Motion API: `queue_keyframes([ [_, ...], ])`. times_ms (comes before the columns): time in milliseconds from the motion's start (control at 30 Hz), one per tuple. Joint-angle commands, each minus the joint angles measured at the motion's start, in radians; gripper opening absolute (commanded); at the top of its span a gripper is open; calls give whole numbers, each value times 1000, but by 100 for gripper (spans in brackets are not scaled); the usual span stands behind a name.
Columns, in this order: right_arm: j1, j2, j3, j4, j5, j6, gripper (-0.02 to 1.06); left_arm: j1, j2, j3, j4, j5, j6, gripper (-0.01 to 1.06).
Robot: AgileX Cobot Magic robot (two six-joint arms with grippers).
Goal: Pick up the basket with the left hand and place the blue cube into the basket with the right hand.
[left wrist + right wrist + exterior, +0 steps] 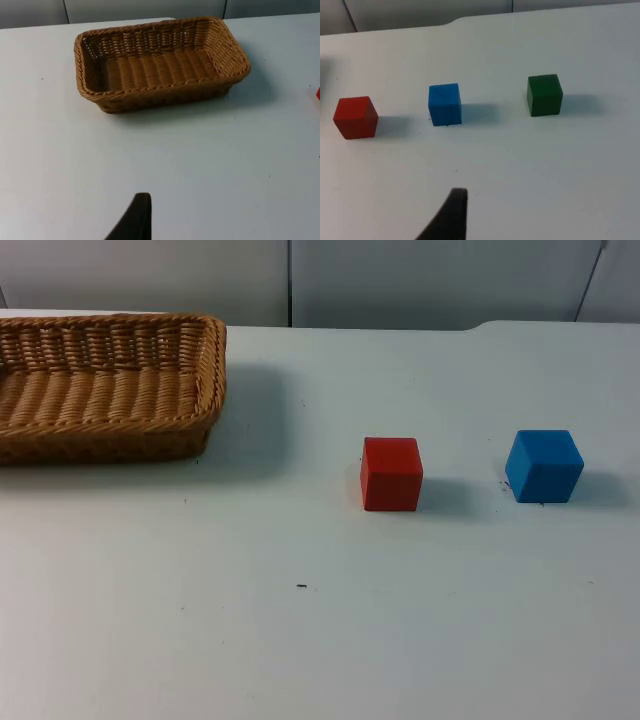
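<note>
— Where's the blue cube (544, 466)?
— On the white table (320, 620), between the red cube (391, 473) and the green cube (545, 94), well apart from the basket (100, 385).
— And the grippers?
— The right gripper's fingertip (451, 216) hangs short of the blue cube; the left gripper's fingertip (135, 219) short of the basket. Their spread can't be told.

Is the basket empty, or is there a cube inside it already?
Empty. The basket shows only its bare woven bottom, and the blue cube sits out on the table.
</note>
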Motion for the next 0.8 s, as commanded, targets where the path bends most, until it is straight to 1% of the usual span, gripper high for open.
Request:
queue_keyframes([
  [0,3,-2,-11,6,-12,-6,105,-6,-4,1,-18,-9,-10,96],
  [100,3,-2,-48,0,-15,-8,105,-6,-4,-10,-42,-9,-10,96],
  [300,3,-2,-111,0,-30,-8,105,-6,-4,-58,-45,-12,-20,96],
  [433,3,97,-191,0,-42,-10,105,-6,44,-129,-45,-23,-30,96],
  [500,3,110,-200,0,-47,-10,105,-6,51,-138,-42,-28,-30,96],
  [600,3,197,-256,0,-88,-12,105,-6,99,-196,-38,-62,-30,96],
  [633,3,220,-270,0,-100,-26,105,-6,115,-211,-38,-67,-30,96],
  [667,3,220,-270,0,-100,-26,105,-6,115,-211,-38,-67,-30,96],
  [767,3,302,-296,0,-131,-26,105,-6,169,-247,-38,-80,-30,96],
])
